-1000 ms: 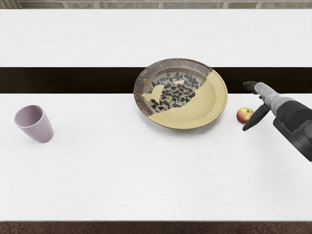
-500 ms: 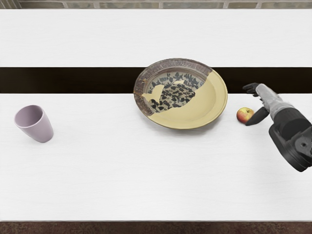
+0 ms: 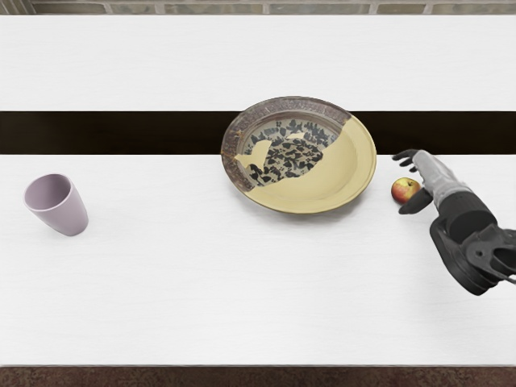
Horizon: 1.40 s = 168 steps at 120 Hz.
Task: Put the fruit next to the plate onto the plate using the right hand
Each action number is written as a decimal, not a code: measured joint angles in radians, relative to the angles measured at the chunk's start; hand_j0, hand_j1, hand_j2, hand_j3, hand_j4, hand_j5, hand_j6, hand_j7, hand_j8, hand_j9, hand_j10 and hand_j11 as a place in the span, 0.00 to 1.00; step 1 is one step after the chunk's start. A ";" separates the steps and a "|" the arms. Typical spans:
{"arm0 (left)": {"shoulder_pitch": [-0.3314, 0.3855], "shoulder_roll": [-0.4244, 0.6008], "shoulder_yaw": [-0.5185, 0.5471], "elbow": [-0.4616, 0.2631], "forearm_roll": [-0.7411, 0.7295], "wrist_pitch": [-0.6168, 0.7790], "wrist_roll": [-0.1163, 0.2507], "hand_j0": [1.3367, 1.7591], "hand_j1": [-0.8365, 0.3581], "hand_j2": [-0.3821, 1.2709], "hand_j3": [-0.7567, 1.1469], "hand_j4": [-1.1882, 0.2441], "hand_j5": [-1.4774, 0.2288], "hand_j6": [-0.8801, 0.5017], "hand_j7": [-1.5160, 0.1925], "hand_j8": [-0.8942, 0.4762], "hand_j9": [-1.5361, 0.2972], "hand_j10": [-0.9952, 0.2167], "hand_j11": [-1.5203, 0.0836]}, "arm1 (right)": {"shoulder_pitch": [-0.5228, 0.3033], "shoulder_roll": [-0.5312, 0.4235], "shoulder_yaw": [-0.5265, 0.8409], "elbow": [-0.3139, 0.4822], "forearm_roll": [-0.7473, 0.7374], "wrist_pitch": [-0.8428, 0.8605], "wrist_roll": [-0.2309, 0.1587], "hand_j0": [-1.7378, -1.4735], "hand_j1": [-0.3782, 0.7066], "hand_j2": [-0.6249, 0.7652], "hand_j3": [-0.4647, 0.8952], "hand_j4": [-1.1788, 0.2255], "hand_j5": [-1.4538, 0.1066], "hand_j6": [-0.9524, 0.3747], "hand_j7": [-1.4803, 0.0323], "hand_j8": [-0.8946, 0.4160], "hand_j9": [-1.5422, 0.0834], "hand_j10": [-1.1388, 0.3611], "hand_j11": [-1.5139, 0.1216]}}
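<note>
My right hand [image 3: 425, 174] comes in from the right edge and sits just to the right of the apple [image 3: 405, 190]. My fingers [image 3: 405, 156] are spread wide, with dark fingertips reaching past the far side of the fruit and my thumb [image 3: 413, 205] angled along its near side. The apple sits in the gap between them. I cannot tell whether any fingertip touches it, and nothing is clamped.

The apple rests on the white table [image 3: 242, 282], just beside the right rim of the plate [image 3: 359, 173] and not on it. It is small and roundish, red on the side toward the plate and yellower toward my hand. It shows no clear long axis, and it is too small for me to tell which way its stem points.

The plate is yellow glazed, with a brown rim band and a dark speckled patch on its left half. Its far edge reaches over the dark strip that runs across the table. Well apart, near the left edge, a lilac cup [image 3: 55, 205] leans with its mouth tipped up and to the left.
</note>
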<state>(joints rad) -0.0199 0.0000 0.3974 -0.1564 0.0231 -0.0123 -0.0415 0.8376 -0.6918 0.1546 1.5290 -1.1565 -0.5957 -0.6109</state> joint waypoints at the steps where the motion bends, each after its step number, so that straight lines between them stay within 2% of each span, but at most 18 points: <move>1: 0.000 0.000 0.000 0.000 0.000 0.000 0.000 0.76 0.76 0.26 0.40 0.67 0.69 0.47 0.71 0.48 0.67 0.63 0.76 | 0.000 0.000 -0.001 -0.001 0.000 0.000 0.000 0.30 0.38 0.41 0.34 0.61 0.66 0.47 0.70 0.43 0.69 0.54 0.67; 31: 0.000 0.000 0.000 0.000 0.000 0.000 0.000 0.76 0.76 0.26 0.40 0.67 0.69 0.47 0.71 0.48 0.67 0.63 0.76 | 0.000 0.006 -0.006 -0.020 -0.001 -0.004 0.000 0.30 0.47 0.39 0.34 0.55 0.59 0.41 0.63 0.37 0.63 0.49 0.60; 76: 0.000 0.000 0.000 0.000 0.000 0.000 0.000 0.76 0.76 0.26 0.40 0.67 0.69 0.47 0.71 0.48 0.67 0.63 0.76 | -0.001 0.033 -0.022 -0.060 -0.001 -0.006 0.000 0.30 0.55 0.39 0.34 0.50 0.53 0.36 0.57 0.32 0.56 0.44 0.54; 96: 0.000 0.000 0.000 0.000 0.000 0.000 0.000 0.76 0.76 0.26 0.40 0.67 0.69 0.47 0.71 0.48 0.67 0.63 0.76 | -0.005 0.034 -0.022 -0.063 -0.006 -0.006 0.000 0.32 0.59 0.43 0.34 0.45 0.48 0.37 0.51 0.35 0.51 0.39 0.49; 120: 0.000 0.000 0.000 0.000 0.000 0.000 0.000 0.76 0.76 0.26 0.40 0.67 0.69 0.47 0.71 0.48 0.67 0.63 0.76 | -0.011 0.037 -0.022 -0.073 -0.013 -0.003 0.001 0.36 0.59 0.40 0.34 0.40 0.40 0.41 0.44 0.39 0.43 0.35 0.41; 123: 0.000 0.000 0.000 0.000 0.000 0.000 0.000 0.76 0.76 0.26 0.40 0.67 0.69 0.47 0.71 0.48 0.67 0.63 0.76 | -0.011 0.037 -0.022 -0.074 -0.012 -0.004 0.001 0.36 0.60 0.44 0.34 0.39 0.39 0.41 0.42 0.38 0.42 0.34 0.40; 125: 0.000 0.000 0.000 0.000 0.000 0.000 0.000 0.76 0.76 0.26 0.40 0.67 0.69 0.47 0.71 0.48 0.67 0.63 0.76 | -0.011 0.037 -0.022 -0.075 -0.012 -0.005 0.000 0.38 0.60 0.45 0.31 0.39 0.38 0.41 0.42 0.38 0.41 0.33 0.39; 148: 0.000 0.000 0.000 0.000 0.000 0.000 0.000 0.76 0.76 0.26 0.40 0.67 0.69 0.47 0.71 0.48 0.67 0.63 0.76 | -0.013 0.035 -0.021 -0.079 -0.007 -0.009 -0.004 0.55 0.58 0.42 0.33 0.42 0.30 0.46 0.32 0.39 0.32 0.25 0.31; 157: 0.000 0.000 0.000 0.000 0.000 0.000 0.000 0.76 0.76 0.26 0.40 0.67 0.69 0.47 0.71 0.48 0.67 0.63 0.76 | -0.011 0.032 -0.017 -0.079 0.000 -0.008 -0.003 0.59 0.58 0.47 0.28 0.43 0.27 0.46 0.29 0.39 0.30 0.23 0.28; 164: 0.000 0.000 0.000 0.000 0.000 0.000 0.000 0.76 0.76 0.26 0.40 0.67 0.69 0.47 0.71 0.48 0.67 0.63 0.76 | -0.007 0.027 -0.013 -0.078 0.008 -0.008 -0.003 0.60 0.58 0.57 0.15 0.38 0.26 0.44 0.28 0.36 0.29 0.22 0.27; 165: 0.000 0.000 0.000 0.000 0.000 0.000 0.000 0.76 0.76 0.26 0.40 0.67 0.69 0.47 0.71 0.48 0.67 0.63 0.76 | -0.006 0.026 -0.012 -0.078 0.009 -0.007 -0.003 0.57 0.58 0.57 0.22 0.38 0.26 0.44 0.28 0.36 0.28 0.22 0.27; 167: 0.000 0.000 0.000 0.000 0.000 0.000 0.000 0.76 0.76 0.26 0.40 0.67 0.69 0.47 0.71 0.48 0.67 0.63 0.76 | -0.005 0.023 -0.011 -0.078 0.011 -0.007 -0.003 0.58 0.57 0.61 0.16 0.36 0.25 0.42 0.27 0.35 0.28 0.22 0.26; 168: 0.000 0.000 0.000 0.000 0.000 0.000 0.000 0.76 0.76 0.26 0.40 0.67 0.69 0.47 0.71 0.48 0.67 0.63 0.76 | -0.004 0.021 -0.011 -0.077 0.013 -0.006 -0.003 0.57 0.57 0.61 0.31 0.36 0.25 0.41 0.27 0.34 0.28 0.21 0.26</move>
<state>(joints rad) -0.0199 0.0000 0.3972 -0.1564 0.0231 -0.0123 -0.0415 0.8335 -0.6708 0.1438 1.4517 -1.1438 -0.6019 -0.6138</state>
